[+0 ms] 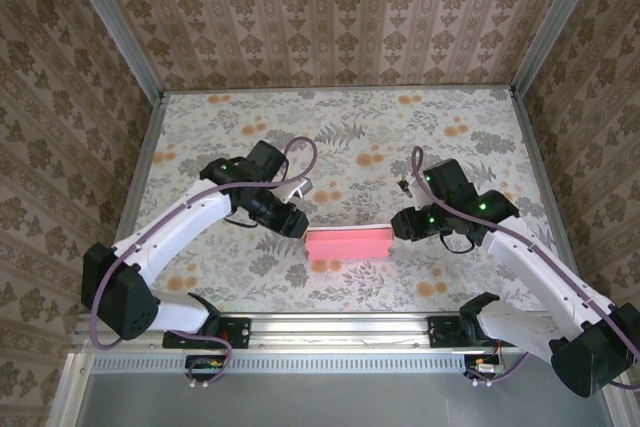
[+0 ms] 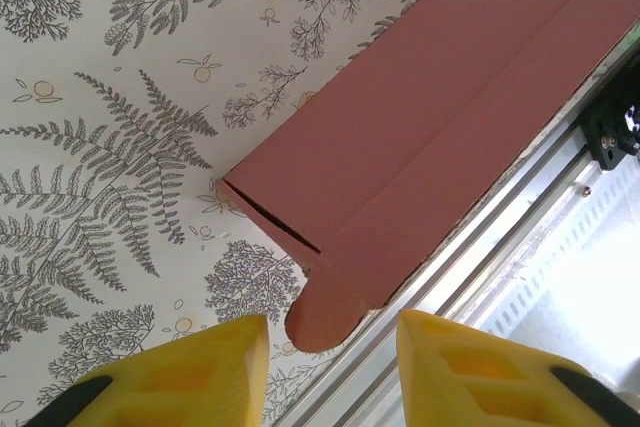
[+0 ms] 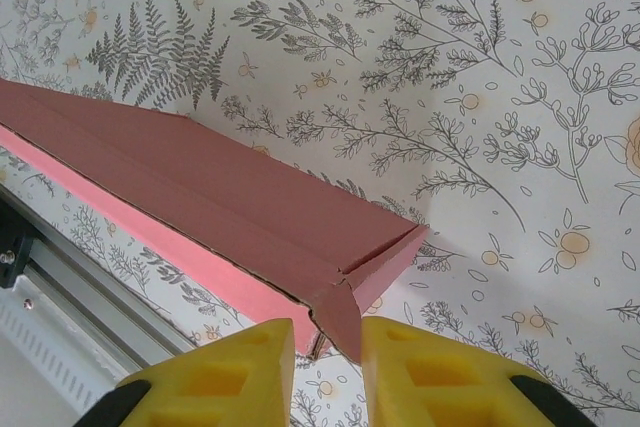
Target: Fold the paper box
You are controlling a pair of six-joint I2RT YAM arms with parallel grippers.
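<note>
Top external: box [image 1: 347, 244] is raised and half-folded, long side parallel to the near edge of the counter [image 1: 450, 137], close to that edge and about midway along it. Left pincer [image 1: 292, 224] is at the box's left end, right pincer [image 1: 400, 224] at its right end; jaw gaps unreadable from up here. Left wrist: jaws part-open, with a rounded tab [image 2: 322, 312] sticking loose from the box end just ahead of the gap. No pad seen touching it, so nothing held. A dark slit along the end seam shows that end is not shut; the rail [image 2: 500, 237] lies just past the box. Right wrist: jaws narrow, and a corner of the end flap [image 3: 340, 312] sits in the gap; cannot tell whether the pads pinch it. That flap stands slightly proud of the panel. Handling, judged: thin card, very light, stiff only along creases, easily dented. It probably skids on the counter, so a push at one end would slide it unless the other end is braced. Best hold: a flap or tab close to its crease, not mid-panel.
</note>
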